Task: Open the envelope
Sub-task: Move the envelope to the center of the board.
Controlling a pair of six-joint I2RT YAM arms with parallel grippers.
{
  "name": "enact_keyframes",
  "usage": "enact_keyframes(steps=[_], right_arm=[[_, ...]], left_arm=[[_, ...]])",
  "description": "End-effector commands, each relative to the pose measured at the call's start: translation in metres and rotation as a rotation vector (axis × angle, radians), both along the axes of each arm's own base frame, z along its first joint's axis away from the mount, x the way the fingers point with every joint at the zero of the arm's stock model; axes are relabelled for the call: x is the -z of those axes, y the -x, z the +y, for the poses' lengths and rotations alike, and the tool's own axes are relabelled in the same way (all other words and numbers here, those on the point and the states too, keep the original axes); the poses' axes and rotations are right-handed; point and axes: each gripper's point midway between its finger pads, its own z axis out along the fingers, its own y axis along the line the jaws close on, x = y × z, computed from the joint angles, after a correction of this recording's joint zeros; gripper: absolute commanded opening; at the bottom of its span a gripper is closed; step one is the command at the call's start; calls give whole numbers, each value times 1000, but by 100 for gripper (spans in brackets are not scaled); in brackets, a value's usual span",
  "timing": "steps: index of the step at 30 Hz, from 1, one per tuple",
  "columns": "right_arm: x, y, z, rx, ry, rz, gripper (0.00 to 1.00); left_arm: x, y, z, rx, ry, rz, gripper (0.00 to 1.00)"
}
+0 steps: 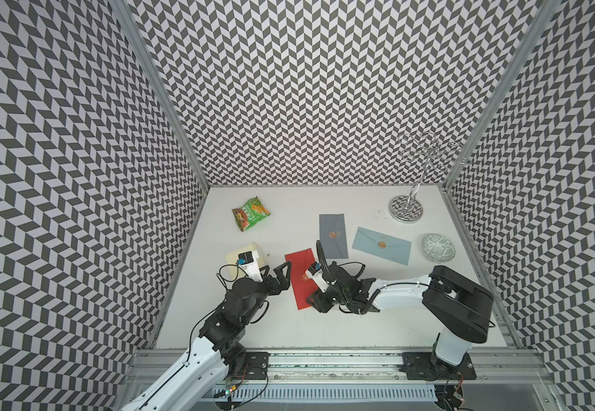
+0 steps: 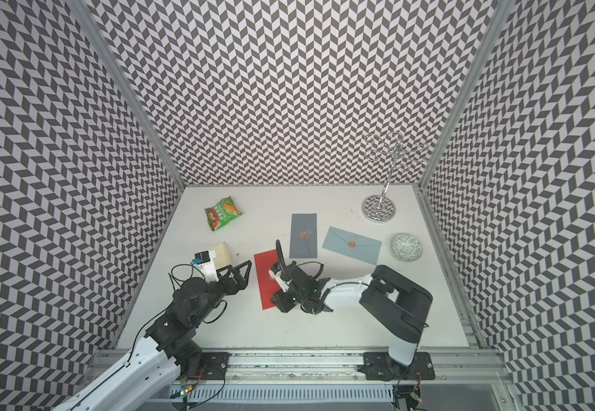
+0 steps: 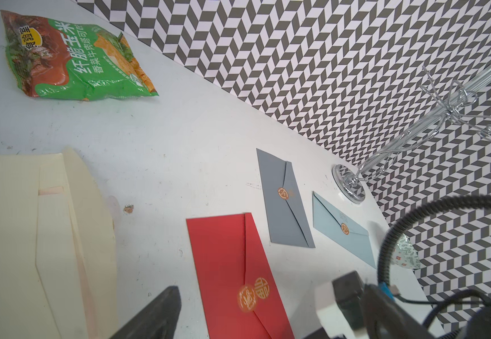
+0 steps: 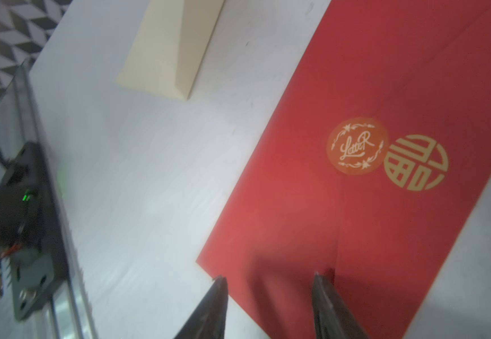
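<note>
**Top and wrist views of your two-armed rig at the worktop.**

- **Task object.** The red envelope lies flat and closed on the worktop, flap side up. Its pointed flap is held down by a round orange seal. A gold character is printed just beside the seal.
- **Right hand.** Your right hand sits low at one short end of the red envelope, near a corner. Its jaws stand partly apart and grasp nothing.
  - Of its fingertips, one is over the red paper. Its partner is at the envelope's edge, close to the corner.
  - You cannot tell from these views whether either fingertip touches the surface.
  - The seal lies ahead of the fingertips, well along the envelope.
- **Left hand.** Your left hand is released, with its jaws spread wide and empty. It is just beside the red envelope's long edge, on the side away from the right arm. In the left wrist view both of its fingers show.
- **Near the left hand.** A cream envelope lies beside the left hand, on the side away from the red envelope. Its flap stands open.
- **Beyond the right hand.** Past the far end of the red envelope lie a grey envelope and a light blue envelope. Each is closed with the same kind of round sticker.
- **Farther from both hands.** Here you see a green snack bag, a patterned dish and a chrome wire stand.
</note>
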Motion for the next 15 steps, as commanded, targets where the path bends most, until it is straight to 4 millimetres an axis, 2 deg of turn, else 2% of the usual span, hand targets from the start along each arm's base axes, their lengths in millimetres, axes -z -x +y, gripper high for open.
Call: enact_keyframes(steps=[1,4,7,9,12,15], right_arm=[[-15,42,-8,-196,-63,44,48],[-58,45,-8,-218,-174,-34,48],[-92,27,-12,-105,-252,-131,48],[-101,7,-20,18,-256,-185,48],[-100,-25,-44,283,-246,-222,48],[-100,-32,-52,366,-303,-191,48]], left_arm=[[5,1,-6,34,13,5,97],[8,2,-13,72,14,12,97],[13,2,-19,101,7,25,97],[15,2,-23,121,8,30,96],[19,3,-32,166,15,42,93],[25,4,-39,200,16,62,92]])
